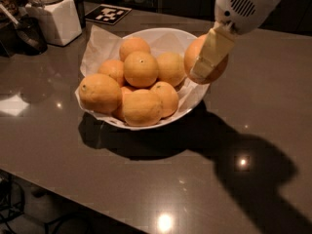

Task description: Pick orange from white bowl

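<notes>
The orange (193, 52) sits at the right edge of the white bowl (146, 126), in the upper right part of the frame, raised over the rim rather than lying among the other fruit. It is a deeper orange than the rest. The gripper (204, 66) comes down from the upper right corner and pinches it. One cream-coloured finger (212, 51) lies flat and slanted across the front of the fruit, pressed against its skin. The opposite finger is hidden behind the orange, so the fingers are spread only as wide as the fruit between them. The white wrist housing (242, 6) above the fingers has a small vent grille and runs out of the top of the frame. Left of the held fruit, the bowl holds a heap of paler yellow-orange oranges (140, 68). One sits on top at the centre with a dark stem dot, another (100, 92) lies at the left rim, and one (142, 107) is at the front. Crinkled white paper (97, 44) lines the bowl and sticks up past its back left edge. The bowl stands on a glossy grey-brown countertop (253, 116), which carries its dark shadow and that of the arm to the lower right. In the upper left corner stands a white square jar (54, 19), with a black-and-white marker card (108, 14) just right of it.
</notes>
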### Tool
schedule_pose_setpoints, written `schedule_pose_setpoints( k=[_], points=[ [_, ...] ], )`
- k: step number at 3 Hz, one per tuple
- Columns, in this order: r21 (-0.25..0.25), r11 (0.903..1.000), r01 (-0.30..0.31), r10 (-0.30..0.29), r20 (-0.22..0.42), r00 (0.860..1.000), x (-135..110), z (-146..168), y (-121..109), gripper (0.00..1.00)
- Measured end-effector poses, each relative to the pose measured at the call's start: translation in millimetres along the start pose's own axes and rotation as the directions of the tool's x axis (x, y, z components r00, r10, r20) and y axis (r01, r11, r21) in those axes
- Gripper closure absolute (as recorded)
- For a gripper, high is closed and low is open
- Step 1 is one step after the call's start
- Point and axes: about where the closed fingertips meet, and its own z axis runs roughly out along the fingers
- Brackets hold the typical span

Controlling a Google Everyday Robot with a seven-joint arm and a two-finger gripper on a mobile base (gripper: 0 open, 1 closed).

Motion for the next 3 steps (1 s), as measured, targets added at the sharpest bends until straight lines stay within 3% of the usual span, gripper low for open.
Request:
schedule_pose_setpoints(
  k=[2, 3],
  points=[
    [0.04, 0.9971, -0.065, 0.062, 0.077, 0.995, 37.4, -49.0, 18.4, 1.0],
    [0.045, 0.9968, -0.066, 0.062, 0.083, 0.995, 37.0, -50.3, 18.2, 1.0]
  ],
)
